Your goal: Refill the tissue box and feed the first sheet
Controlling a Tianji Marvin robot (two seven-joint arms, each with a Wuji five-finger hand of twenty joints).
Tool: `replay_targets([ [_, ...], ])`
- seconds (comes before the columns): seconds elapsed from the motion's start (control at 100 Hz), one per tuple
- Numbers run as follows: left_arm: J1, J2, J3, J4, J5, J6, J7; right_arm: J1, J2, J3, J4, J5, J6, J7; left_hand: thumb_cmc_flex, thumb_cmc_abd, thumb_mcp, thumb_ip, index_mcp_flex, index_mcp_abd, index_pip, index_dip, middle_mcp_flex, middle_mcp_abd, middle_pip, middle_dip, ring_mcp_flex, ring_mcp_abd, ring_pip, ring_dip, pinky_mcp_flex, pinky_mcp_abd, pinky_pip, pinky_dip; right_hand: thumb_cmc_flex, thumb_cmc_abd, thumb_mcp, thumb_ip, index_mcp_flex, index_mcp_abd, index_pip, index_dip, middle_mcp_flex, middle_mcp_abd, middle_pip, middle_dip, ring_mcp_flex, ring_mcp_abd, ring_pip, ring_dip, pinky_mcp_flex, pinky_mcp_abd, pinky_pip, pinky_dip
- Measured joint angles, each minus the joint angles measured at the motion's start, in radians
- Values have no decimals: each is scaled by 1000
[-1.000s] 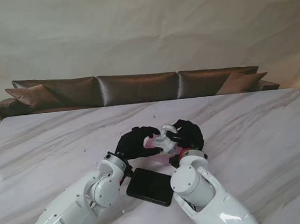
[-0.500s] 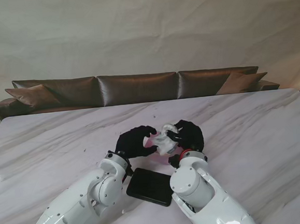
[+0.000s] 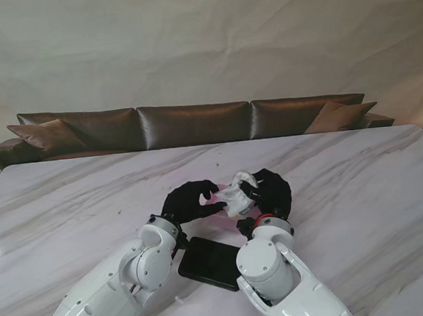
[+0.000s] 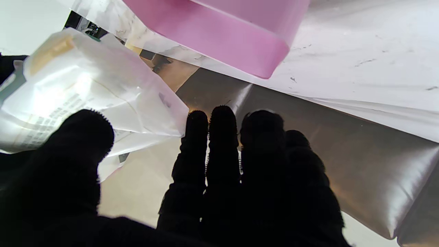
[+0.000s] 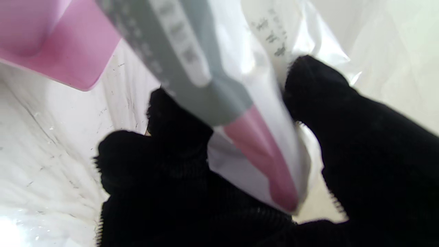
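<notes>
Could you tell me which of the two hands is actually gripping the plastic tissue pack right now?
The right hand: its fingers are closed on the tissue pack. The left hand beside it has its fingers apart, holding nothing.

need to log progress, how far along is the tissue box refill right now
Early stage. Done: the right hand has the plastic-wrapped tissue pack pinched off the table. In hand: the pack hangs beside the pink tissue box, with the left hand open at the box and holding nothing. The black lid lies nearer to me on the marble table. Left: loading the tissues, closing up and feeding the first sheet.
</notes>
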Motion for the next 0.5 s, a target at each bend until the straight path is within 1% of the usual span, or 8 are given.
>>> replay_targets([
  [0.03,0,-3,0,2,-12,-4,1,-1,-4,0,0,1,-4,-7,0,5,0,0,17,4,2,0,13,11,3,0,0,0,0,0,0,0,0,0,1,0,0,0,0,0,0,0,0,0,1,0,0,0,0,0,0,0,2,0],
  [0.06,0,-4,0,4,-23,-8,1,-1,-7,-1,2,2,-6,-10,0,5,0,0,21,16,3,0,14,11,3,0,1,0,2,0,2,0,0,0,1,-5,0,0,0,0,0,0,0,0,1,0,0,0,1,0,0,0,2,0],
  [0.12,0,-6,0,5,-30,-13,-2,-1,-12,-2,4,4,-7,-13,0,5,0,0,46,17,5,0,36,15,4,1,17,0,11,0,15,0,0,0,1,-5,0,0,1,0,3,0,0,0,1,1,0,0,2,0,0,0,4,0],
  [0.24,2,-5,-1,2,-28,-13,-24,-1,-20,-5,4,34,-16,-30,0,5,0,0,46,17,6,0,36,16,4,2,29,-1,11,-1,26,0,1,-9,2,-6,0,0,1,9,10,0,0,1,2,1,0,1,5,0,0,1,5,-1],
  [0.31,6,-4,-7,-5,-25,-4,-39,-1,-22,-5,4,36,-21,-34,-1,5,-14,0,46,17,6,-8,36,16,4,2,29,-1,11,-1,26,0,1,-10,2,-6,0,0,1,10,11,0,0,1,2,1,0,1,6,0,0,1,5,-1],
  [0.41,17,0,-25,-21,-18,20,-64,-7,-22,-5,2,28,-22,-28,-3,26,-67,0,46,17,6,-13,36,20,4,2,30,-1,12,-2,26,0,1,-12,2,-6,0,0,1,10,13,0,0,2,2,-1,0,1,6,0,0,1,5,-1],
  [0.47,25,4,-40,-33,-10,43,-83,-12,-20,-4,-2,22,-24,-21,-5,49,-130,0,46,17,3,-22,36,22,4,2,30,-1,12,-10,26,0,1,-19,2,-6,0,0,1,10,13,0,0,2,2,-1,0,2,6,0,0,1,6,-1],
  [0.5,28,7,-47,-39,-6,55,-91,-15,-19,-3,-4,19,-26,-18,-7,57,-142,0,46,17,2,-22,36,22,4,2,30,-1,12,-11,26,0,1,-21,2,-6,0,1,1,10,13,0,0,2,2,-1,0,2,6,-1,0,1,6,-1],
])
